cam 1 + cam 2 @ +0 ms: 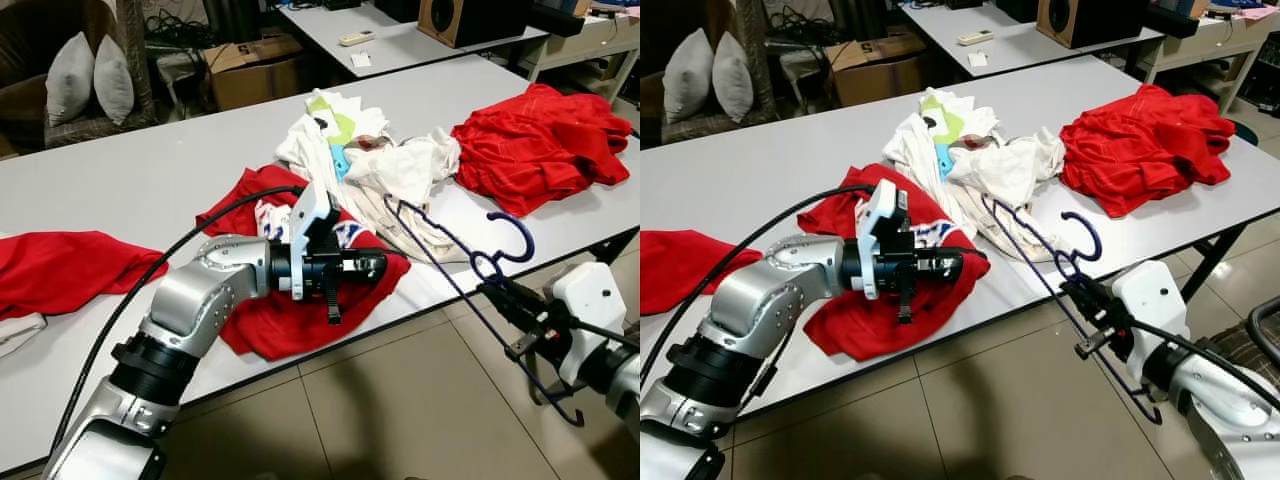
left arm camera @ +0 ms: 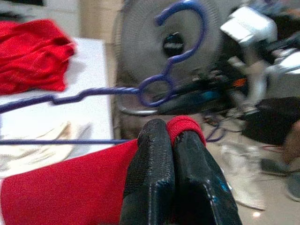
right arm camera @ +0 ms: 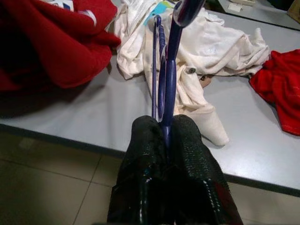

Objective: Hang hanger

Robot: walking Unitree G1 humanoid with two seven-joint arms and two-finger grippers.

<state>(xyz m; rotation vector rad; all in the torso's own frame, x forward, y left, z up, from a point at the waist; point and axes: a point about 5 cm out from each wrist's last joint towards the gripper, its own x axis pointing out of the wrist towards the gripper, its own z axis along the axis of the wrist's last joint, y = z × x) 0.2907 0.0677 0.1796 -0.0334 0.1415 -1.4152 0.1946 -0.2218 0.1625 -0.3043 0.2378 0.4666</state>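
Note:
A blue wire hanger [image 1: 487, 265] juts out past the white table's front edge [image 1: 440, 290], with its hook up and its far end over the white clothes. My right gripper [image 1: 492, 290] is shut on the hanger [image 3: 168, 70] just below the hook, seen between the fingers [image 3: 187, 140] in the right wrist view. My left gripper [image 1: 378, 265] is shut on a fold of the red shirt [image 1: 270, 320] lying at the table's front edge. In the left wrist view the red cloth [image 2: 185, 126] is pinched at the fingertips [image 2: 154, 140], with the hanger [image 2: 159, 89] beyond.
A pile of white clothes [image 1: 370, 160] lies mid-table, a red heap [image 1: 540, 140] at the right and another red garment [image 1: 70, 270] at the left. A second table [image 1: 400, 40], a cardboard box [image 1: 255, 70] and cushions [image 1: 90, 75] stand behind. Tiled floor [image 1: 400, 400] lies below.

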